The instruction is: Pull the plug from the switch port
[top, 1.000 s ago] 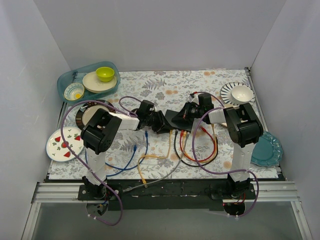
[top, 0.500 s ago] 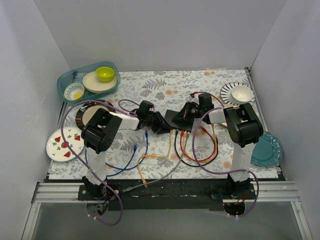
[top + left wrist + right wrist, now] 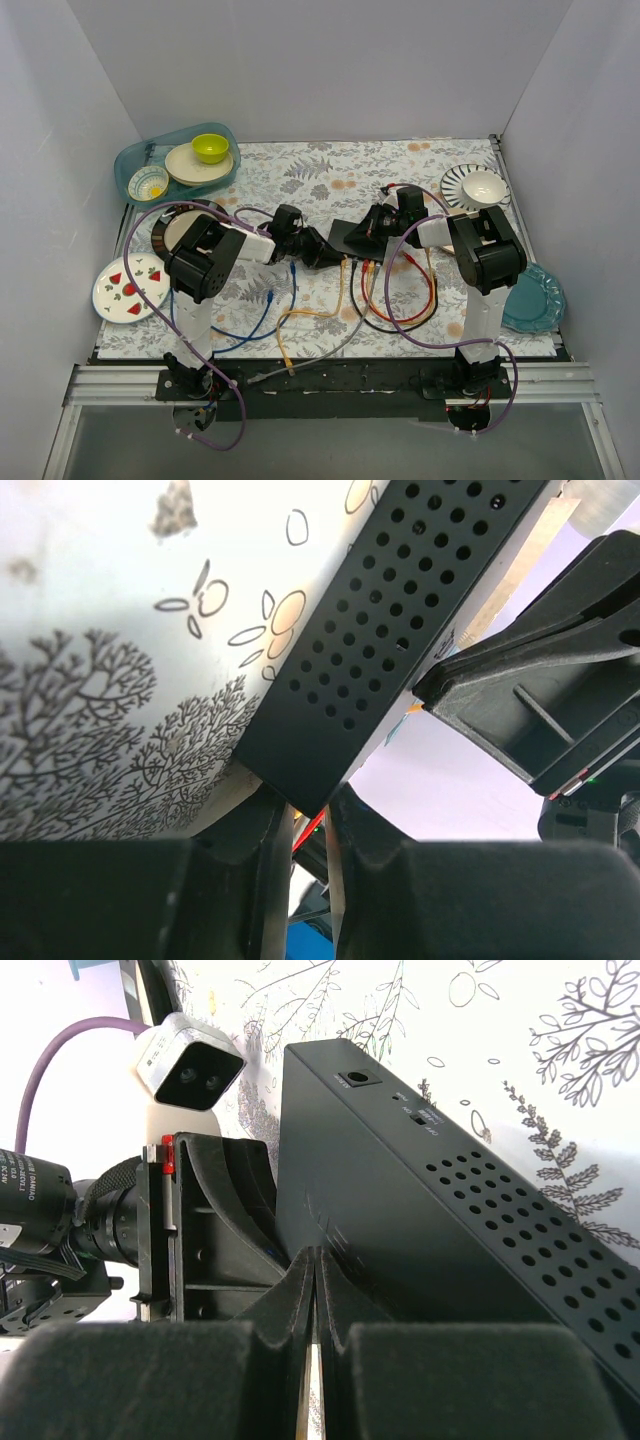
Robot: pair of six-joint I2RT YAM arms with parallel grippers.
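The switch (image 3: 352, 233) is a flat black box mid-table, with perforated sides in the left wrist view (image 3: 390, 630) and the right wrist view (image 3: 420, 1220). Orange, red, black and grey cables (image 3: 390, 300) leave its near edge. My left gripper (image 3: 322, 250) is at its left end. In the left wrist view (image 3: 308, 815) its jaws stand a narrow gap apart below the switch corner, with the orange cable's plug at them. My right gripper (image 3: 375, 228) is shut, its tips (image 3: 316, 1255) against the switch's top face.
A teal tub (image 3: 132, 160) with bowls stands back left, a dark plate (image 3: 170, 228) and a strawberry plate (image 3: 128, 287) left. A striped plate with a bowl (image 3: 478, 186) and a teal plate (image 3: 535, 298) are on the right. Cable loops lie toward the near edge.
My left gripper and wrist have turned slightly at the switch's end, and the jaws have closed further. The right arm and the switch have stayed put.
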